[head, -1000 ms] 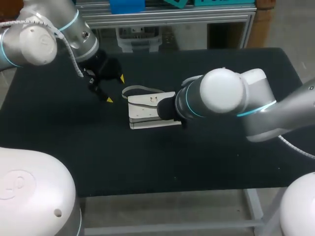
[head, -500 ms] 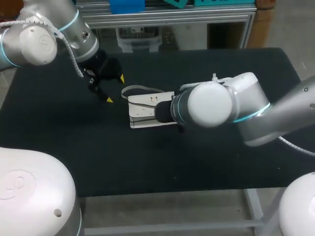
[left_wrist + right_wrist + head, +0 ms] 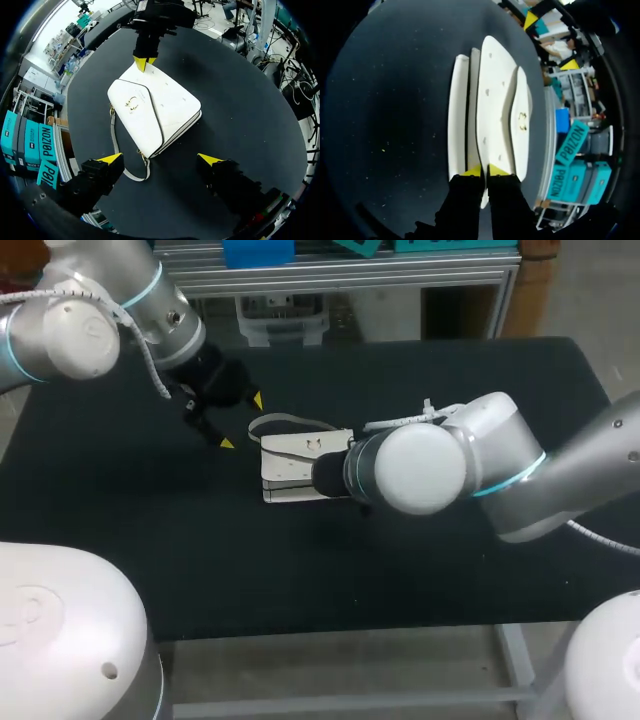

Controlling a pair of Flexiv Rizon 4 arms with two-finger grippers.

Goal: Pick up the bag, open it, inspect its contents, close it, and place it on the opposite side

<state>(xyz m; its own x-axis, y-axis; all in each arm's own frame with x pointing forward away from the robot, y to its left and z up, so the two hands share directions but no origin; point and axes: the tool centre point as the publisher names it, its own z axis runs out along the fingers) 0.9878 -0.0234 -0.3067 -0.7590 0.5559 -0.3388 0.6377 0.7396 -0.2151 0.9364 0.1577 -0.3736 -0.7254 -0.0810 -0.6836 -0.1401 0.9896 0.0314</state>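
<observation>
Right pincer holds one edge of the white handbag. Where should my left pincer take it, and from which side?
Take the free edge of the white handbag nearest the left pincer, opposite the right pincer. The bag lies flat, clasp up, so probably come in low from the strap side, one finger over that edge and one under. The strap itself looks too thin and limp.

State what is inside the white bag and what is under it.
The bag lies closed, flap down, so its contents are hidden. Under it only the black table shows around its edges; anything beneath is covered. The right gripper pinches one edge.
</observation>
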